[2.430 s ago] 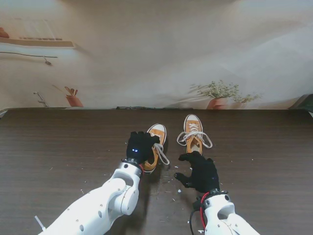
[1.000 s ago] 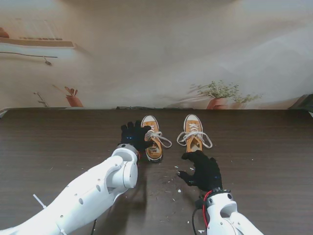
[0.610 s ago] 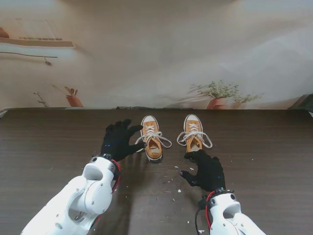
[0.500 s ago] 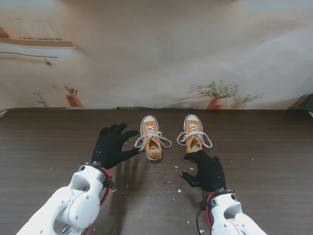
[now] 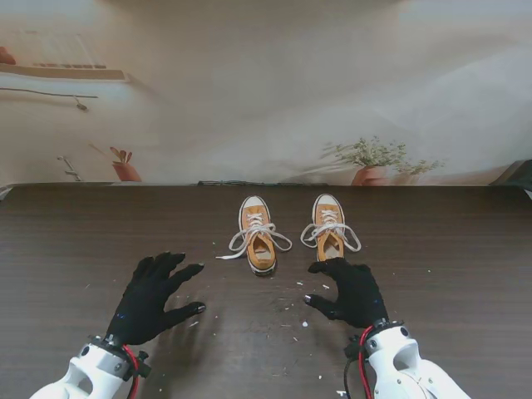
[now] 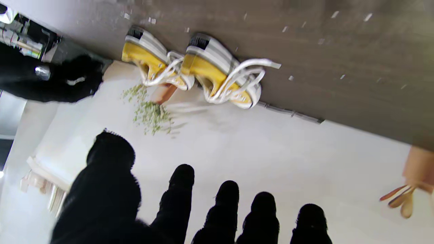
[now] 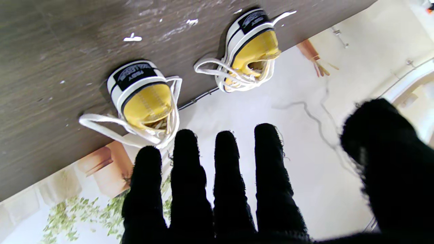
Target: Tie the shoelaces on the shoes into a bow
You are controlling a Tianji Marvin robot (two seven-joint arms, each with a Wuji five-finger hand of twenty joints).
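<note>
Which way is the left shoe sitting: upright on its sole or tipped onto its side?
Upright. The left shoe rests on its sole on the table, opening facing up, laces spread to both sides, beside the right shoe.

Only lettering anywhere is on the black heel patches of the two yellow shoes, seen from the right wrist camera. The right shoe's patch (image 7: 135,73) has a line of pale print, way too small and upside down to read. The left shoe's patch (image 7: 253,18) has the same kind of print, also unreadable.
</note>
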